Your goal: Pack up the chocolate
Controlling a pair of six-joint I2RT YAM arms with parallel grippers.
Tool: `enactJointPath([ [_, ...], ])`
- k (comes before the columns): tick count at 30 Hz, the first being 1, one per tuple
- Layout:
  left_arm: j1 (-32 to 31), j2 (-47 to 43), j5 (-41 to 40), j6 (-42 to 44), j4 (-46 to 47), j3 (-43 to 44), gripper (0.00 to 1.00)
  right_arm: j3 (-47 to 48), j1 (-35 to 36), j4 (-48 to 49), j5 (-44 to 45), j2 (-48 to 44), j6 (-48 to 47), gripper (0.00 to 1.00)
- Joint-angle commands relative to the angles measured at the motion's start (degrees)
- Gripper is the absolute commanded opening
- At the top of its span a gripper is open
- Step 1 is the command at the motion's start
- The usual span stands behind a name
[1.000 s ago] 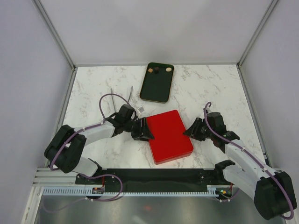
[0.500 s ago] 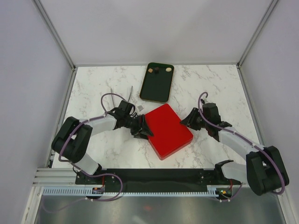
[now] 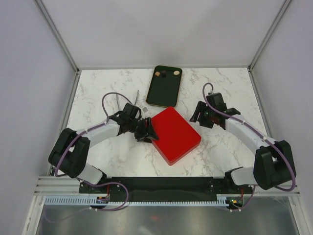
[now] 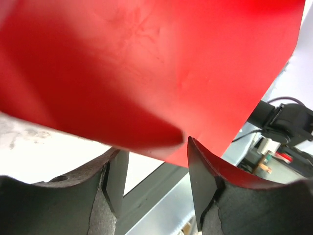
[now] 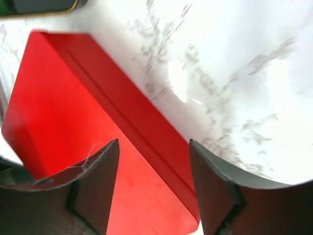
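Three small chocolate pieces, tan (image 3: pixel 158 74), dark (image 3: pixel 165 74) and tan (image 3: pixel 175 72), lie at the far end of a black tray (image 3: pixel 164 93). A flat red box (image 3: pixel 176 134) lies skewed on the marble just in front of the tray. My left gripper (image 3: pixel 148 132) is at the box's left corner; in the left wrist view its jaws (image 4: pixel 154 147) stand apart with the red corner (image 4: pixel 166 139) at their tips. My right gripper (image 3: pixel 198 116) is open at the box's far right edge, its fingers (image 5: pixel 154 144) hovering astride the red rim (image 5: pixel 146 122).
A thin metal tool (image 3: pixel 137 98) and a small white item (image 3: pixel 145 108) lie left of the tray. Grey walls and posts close in the marble table (image 3: pixel 230 88) on three sides. The tray's corner (image 5: pixel 44 5) shows in the right wrist view.
The red box has slid toward the tray and turned counter-clockwise. Both arms moved away from the near edge with it. The right gripper's jaws have spread apart.
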Motion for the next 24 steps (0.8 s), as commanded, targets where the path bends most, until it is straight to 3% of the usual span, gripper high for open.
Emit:
enactJointPath([
  [1,0.1,-3.8,-6.4,4.6,-4.7,4.4,0.58,8.9,-0.6,-12.1,10.6,-1.0,0.6,0.68],
  [7,0.4,-5.3,-14.7,10.0,-13.4,15.0,0.59,16.0,-1.1,-23.0,15.0,-4.7,7.5,0.73],
  [13,1.5,2.5,-23.5,18.6,-14.9,30.8,0.58,10.0,-0.9,-26.7,9.3,-14.3,16.6,0.75],
  [17,1.9,7.4,-21.9,21.3,-14.6,33.8,0.57,4.8,-0.2,-27.1,6.5,-19.7,19.1,0.74],
  [24,1.9,12.0,-17.4,24.1,-12.2,31.4,0.52,-6.1,4.7,-22.2,2.5,-26.1,27.1,0.74],
])
